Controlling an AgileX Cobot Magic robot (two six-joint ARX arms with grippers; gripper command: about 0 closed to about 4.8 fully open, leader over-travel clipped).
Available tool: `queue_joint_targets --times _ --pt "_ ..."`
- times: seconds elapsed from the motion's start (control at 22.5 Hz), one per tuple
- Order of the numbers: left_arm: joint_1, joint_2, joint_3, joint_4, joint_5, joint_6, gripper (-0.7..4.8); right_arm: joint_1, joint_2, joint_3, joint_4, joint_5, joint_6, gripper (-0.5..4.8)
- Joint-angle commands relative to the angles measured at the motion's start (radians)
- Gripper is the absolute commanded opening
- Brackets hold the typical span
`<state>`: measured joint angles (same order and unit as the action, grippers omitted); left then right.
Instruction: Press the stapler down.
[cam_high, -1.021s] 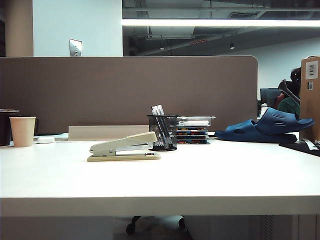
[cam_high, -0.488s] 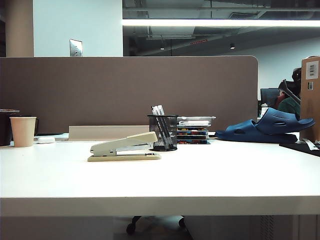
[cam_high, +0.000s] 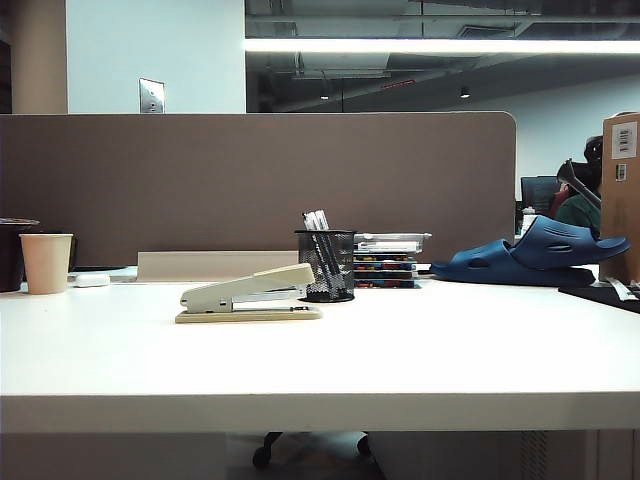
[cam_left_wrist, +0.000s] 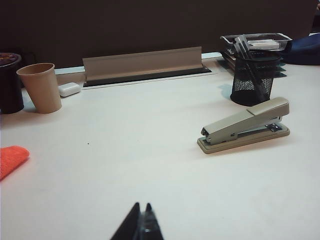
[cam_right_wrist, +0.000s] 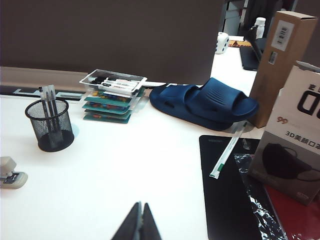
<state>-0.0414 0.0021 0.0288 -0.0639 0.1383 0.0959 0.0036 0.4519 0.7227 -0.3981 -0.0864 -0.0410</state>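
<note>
Stapler (cam_left_wrist: 245, 126) on desk (cam_left_wrist: 150, 165): rigid, probably weighty; press the raised cream arm's front (spring-loaded). Left claw (cam_left_wrist: 141, 222) and right claw (cam_right_wrist: 140, 222) pinched closed, empty, well apart from it.

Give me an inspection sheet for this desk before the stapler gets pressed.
Surface: white table.
Job's things: stapler unpressed, top arm raised, untouched.
Clutter: mesh pen holder beside it, paper cup, white eraser-like object, stacked trays, blue slippers, boxes.
Grippers: left end effector and right end effector both shut, above bare table, away from the stapler.
Cables: nothing seen.
Surroundings: brown partition.
</note>
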Motion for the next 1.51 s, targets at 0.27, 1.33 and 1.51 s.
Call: queue_joint_targets --times 0.27,1.33,1.51 --pt "0.0 0.0 0.006 0.014 0.004 -0.003 -0.06 0.002 -0.274 -0.346 0.304 0.002 0.048 -0.09" --pt "-0.001 0.0 0.005 0.106 0.005 0.0 -0.06 0.002 -0.454 -0.723 0.527 0.026 0.028 -0.09" --pt "-0.001 0.0 0.005 0.103 0.004 -0.003 -0.05 0.002 -0.454 -0.723 0.531 0.028 0.014 -0.09"
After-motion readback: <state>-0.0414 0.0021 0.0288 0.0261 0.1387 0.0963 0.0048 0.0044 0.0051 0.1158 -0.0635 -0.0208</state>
